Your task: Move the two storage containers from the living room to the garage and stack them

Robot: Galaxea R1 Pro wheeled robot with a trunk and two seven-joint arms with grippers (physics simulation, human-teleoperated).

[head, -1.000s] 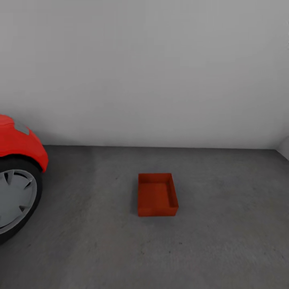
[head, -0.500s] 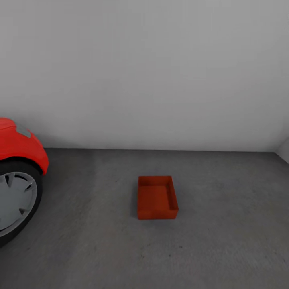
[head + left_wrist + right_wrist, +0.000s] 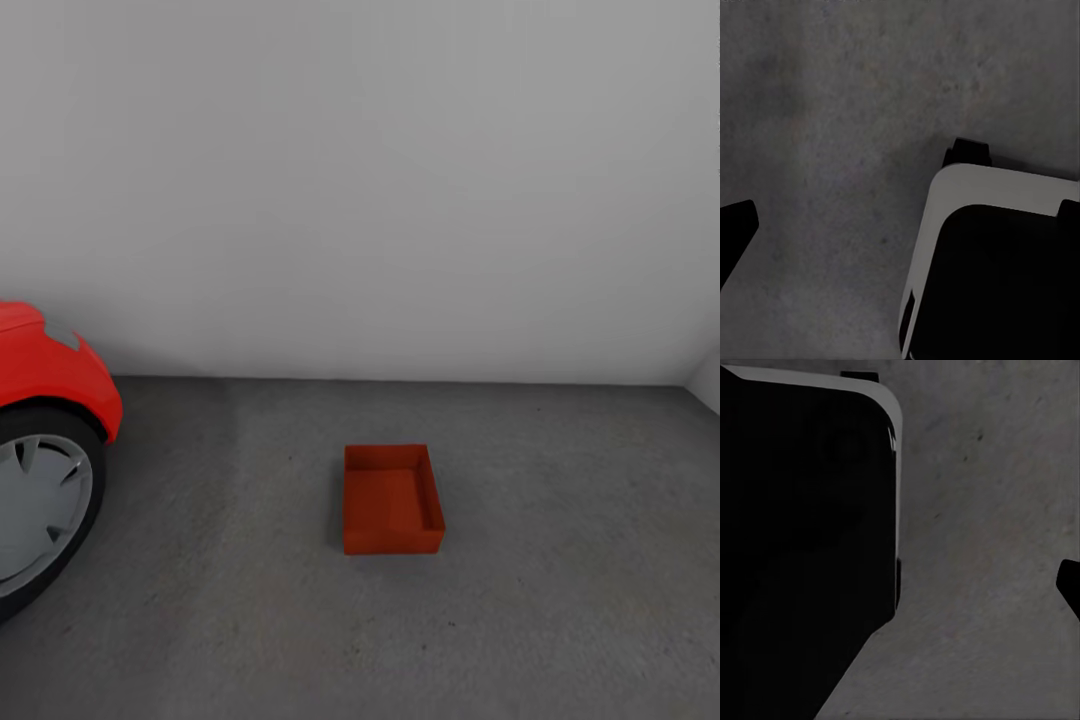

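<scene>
Head view has us looking at one orange-red storage container (image 3: 392, 500) sitting open side up on the grey garage floor (image 3: 560, 600), a bit out from the white wall (image 3: 380, 180). The red car (image 3: 45, 375) and its front wheel (image 3: 40, 505) are off to the left, well apart from it. Can't tell how either hand stands; both wrist views mostly show floor and the robot's dark base (image 3: 997, 277).
</scene>
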